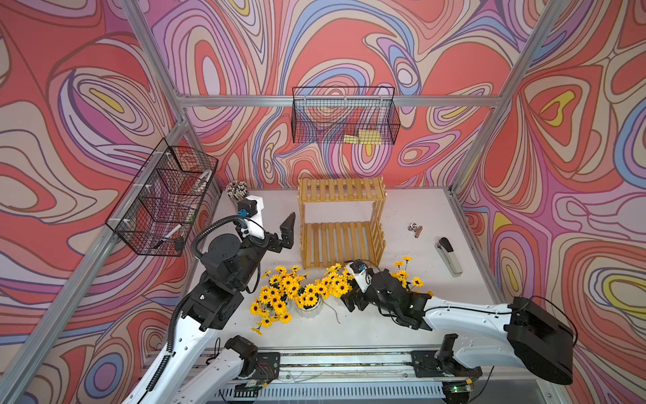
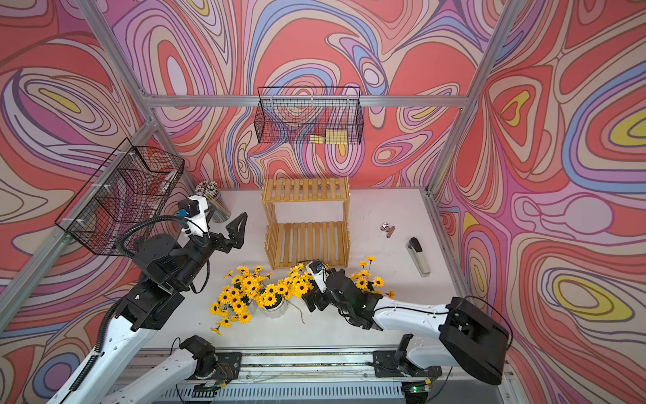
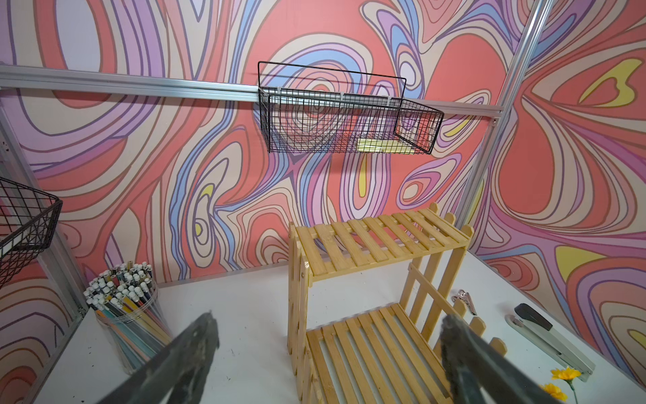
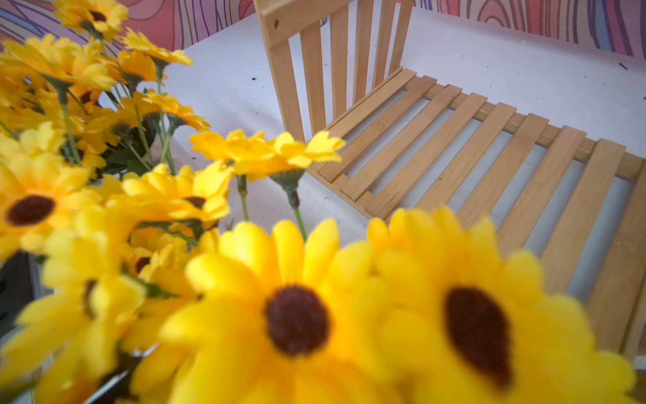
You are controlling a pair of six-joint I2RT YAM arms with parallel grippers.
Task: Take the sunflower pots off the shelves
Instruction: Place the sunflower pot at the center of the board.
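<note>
The shelves (image 1: 341,238) (image 2: 307,241), a two-tier rack of yellowish slats, stand bare at the back middle; both wrist views show them (image 3: 367,245) (image 4: 454,157). The sunflower pots stand bunched on the table in front of them: one white ribbed pot (image 1: 309,311) (image 2: 274,309) shows, the other pots are hidden under yellow blooms (image 1: 279,290) (image 1: 405,274). My left gripper (image 1: 287,232) (image 3: 330,316) hangs open and empty, left of the shelves. My right gripper (image 1: 353,302) (image 2: 316,302) sits low among the blooms (image 4: 297,314), jaws spread; the blooms hide what lies between them.
A clear cup of pencils (image 1: 237,192) (image 3: 129,314) stands at the back left. A binder clip (image 1: 415,230) and a stapler (image 1: 449,260) lie right of the shelves. Black wire baskets hang on the back wall (image 1: 344,115) and left wall (image 1: 160,199).
</note>
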